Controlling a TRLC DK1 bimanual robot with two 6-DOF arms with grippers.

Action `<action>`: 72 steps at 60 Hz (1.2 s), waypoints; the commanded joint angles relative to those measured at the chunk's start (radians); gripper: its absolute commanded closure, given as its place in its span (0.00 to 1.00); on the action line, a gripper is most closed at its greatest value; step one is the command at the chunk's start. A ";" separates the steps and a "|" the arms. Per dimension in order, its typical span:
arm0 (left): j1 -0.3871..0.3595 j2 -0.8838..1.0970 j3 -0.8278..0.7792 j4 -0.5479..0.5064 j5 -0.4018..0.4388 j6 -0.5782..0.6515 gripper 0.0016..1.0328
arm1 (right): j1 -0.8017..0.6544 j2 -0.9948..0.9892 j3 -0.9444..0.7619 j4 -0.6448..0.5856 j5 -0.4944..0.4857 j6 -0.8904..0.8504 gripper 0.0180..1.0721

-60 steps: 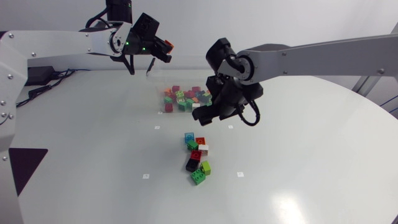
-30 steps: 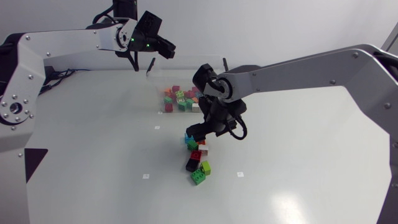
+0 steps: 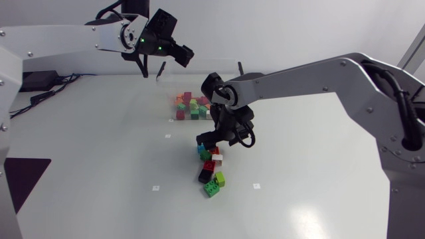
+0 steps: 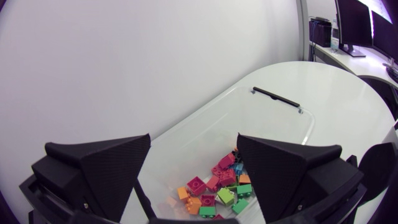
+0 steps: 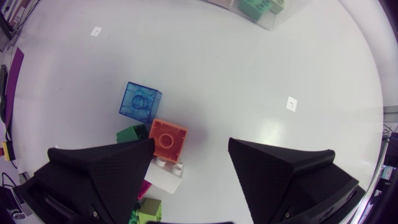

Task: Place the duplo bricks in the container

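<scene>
The clear container [image 3: 174, 106] holds several coloured duplo bricks [image 3: 192, 105]. My left gripper [image 3: 180, 56] hangs high over its back edge, open and empty. In the left wrist view this gripper [image 4: 193, 142] looks down into the container [image 4: 267, 124] at the bricks [image 4: 214, 186]. A loose pile of bricks [image 3: 211, 169] lies nearer the front. My right gripper [image 3: 207, 141] sits low over the pile's far end, open. In the right wrist view its fingers [image 5: 191, 146] stand apart beside an orange brick [image 5: 168, 138], with a blue brick [image 5: 140, 101] just ahead of them.
Beside the orange brick lie a white brick [image 5: 165, 175] and a dark green one [image 5: 132, 133]. Black [image 3: 205, 175] and green [image 3: 212, 189] bricks end the pile at the front. Small white markers [image 3: 156, 188] dot the table.
My left gripper has opened and the orange brick it held is gone from it. My right arm has come down from the container's front to the loose pile.
</scene>
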 commanded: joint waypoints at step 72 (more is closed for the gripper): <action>0.024 -0.454 -0.578 0.068 0.004 0.159 0.05 | 0.022 0.128 0.114 -0.080 0.026 0.085 0.41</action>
